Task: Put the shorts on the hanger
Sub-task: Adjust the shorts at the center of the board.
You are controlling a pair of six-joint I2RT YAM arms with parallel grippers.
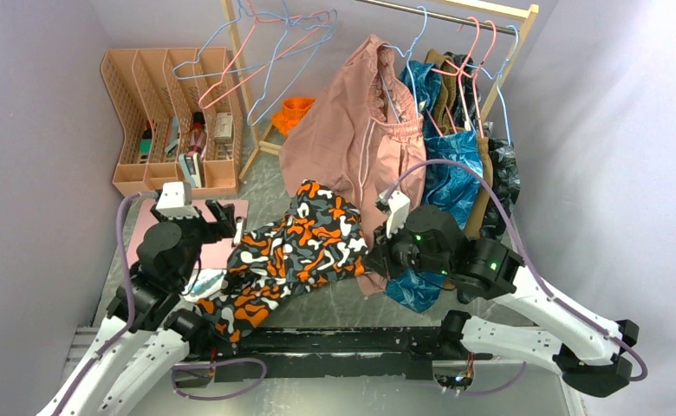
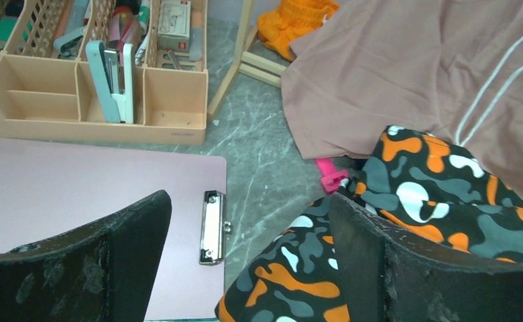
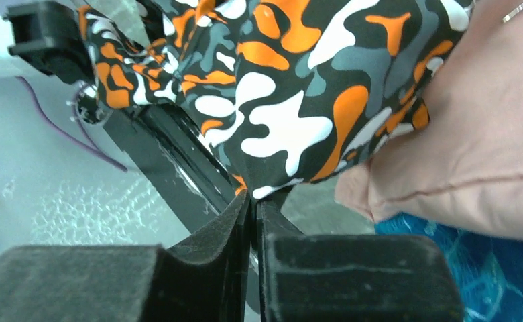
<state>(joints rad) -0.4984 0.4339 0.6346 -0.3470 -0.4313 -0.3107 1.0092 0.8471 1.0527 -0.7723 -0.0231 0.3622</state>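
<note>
Shorts (image 1: pixel 295 251) are lying diagonally on the table (image 2: pixel 265 154) between the arms, their long axis running near-left to far-right. The right gripper (image 3: pixel 253 196) is pinching their right-hand edge, while the left gripper (image 2: pixel 249 198) is hovering spread, cloth just to its right.

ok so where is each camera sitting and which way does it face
top external: above and behind the bases, looking down at the shorts and clothes rack; both arms show.
left wrist: on the left arm, facing over the clipboard toward the desk organizer; its open left end effector shows.
right wrist: on the right arm, close on the shorts; right end effector shut on their hem.
shared: all three see the shorts; both wrist views see the pink garment.
</note>
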